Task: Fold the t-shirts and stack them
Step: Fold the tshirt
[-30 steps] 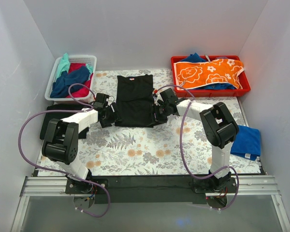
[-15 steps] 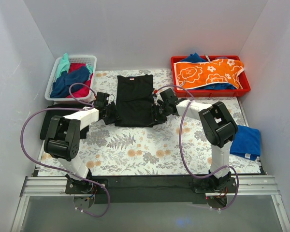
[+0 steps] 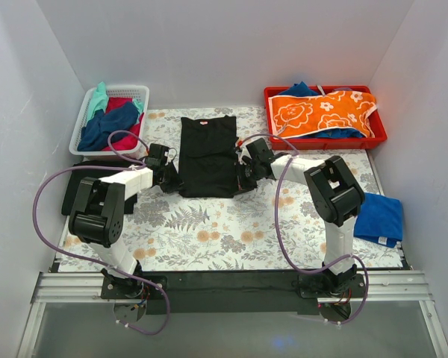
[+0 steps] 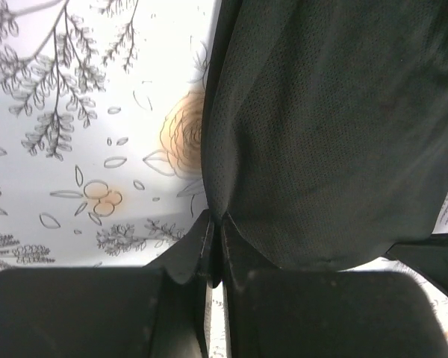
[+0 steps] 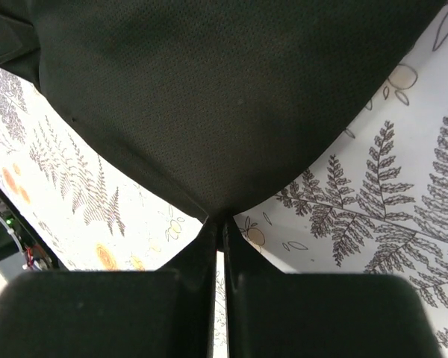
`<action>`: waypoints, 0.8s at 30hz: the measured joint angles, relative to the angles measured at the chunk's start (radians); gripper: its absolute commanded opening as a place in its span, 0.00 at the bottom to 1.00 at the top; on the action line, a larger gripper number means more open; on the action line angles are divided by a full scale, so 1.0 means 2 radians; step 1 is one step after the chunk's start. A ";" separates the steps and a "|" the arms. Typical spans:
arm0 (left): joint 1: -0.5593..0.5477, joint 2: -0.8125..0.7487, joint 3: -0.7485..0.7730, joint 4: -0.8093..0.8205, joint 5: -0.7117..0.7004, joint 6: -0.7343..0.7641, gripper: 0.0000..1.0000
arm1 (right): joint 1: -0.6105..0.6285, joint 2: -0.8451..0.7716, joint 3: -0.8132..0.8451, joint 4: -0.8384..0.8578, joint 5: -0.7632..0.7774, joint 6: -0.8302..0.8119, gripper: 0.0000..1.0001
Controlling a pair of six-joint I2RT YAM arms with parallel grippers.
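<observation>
A large black t-shirt [image 3: 207, 153] lies flat on the fern-patterned cover, its red neck label at the far end. My left gripper [image 3: 173, 177] is shut on the shirt's near left corner, and the left wrist view shows the black cloth [image 4: 328, 127] pinched at the tips of the left gripper [image 4: 215, 224]. My right gripper [image 3: 241, 176] is shut on the near right corner. In the right wrist view the fabric [image 5: 224, 97] runs to a point between the closed tips of the right gripper [image 5: 222, 221].
A white basket [image 3: 81, 123] of assorted shirts stands at the back left. A red tray [image 3: 272, 119] with an orange floral cloth [image 3: 321, 112] stands at the back right. A folded blue shirt [image 3: 381, 218] lies at the right edge, a dark folded one [image 3: 78, 192] at the left.
Both grippers have gone from open to shut on the black shirt's near corners, edging slightly towards the shirt. The shirt's near edge has drawn in a little.
</observation>
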 measured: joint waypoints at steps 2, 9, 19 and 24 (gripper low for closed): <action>0.000 -0.003 -0.001 -0.007 0.001 0.000 0.00 | 0.000 -0.003 -0.005 0.000 0.001 -0.002 0.01; -0.002 -0.052 -0.031 -0.070 0.010 -0.004 0.00 | 0.005 -0.051 -0.046 -0.040 0.014 -0.028 0.01; -0.003 -0.207 -0.030 -0.172 0.026 -0.013 0.00 | 0.010 -0.177 -0.065 -0.100 0.012 -0.051 0.01; -0.004 -0.266 -0.001 -0.214 0.026 -0.019 0.00 | 0.017 -0.235 -0.065 -0.119 0.012 -0.051 0.01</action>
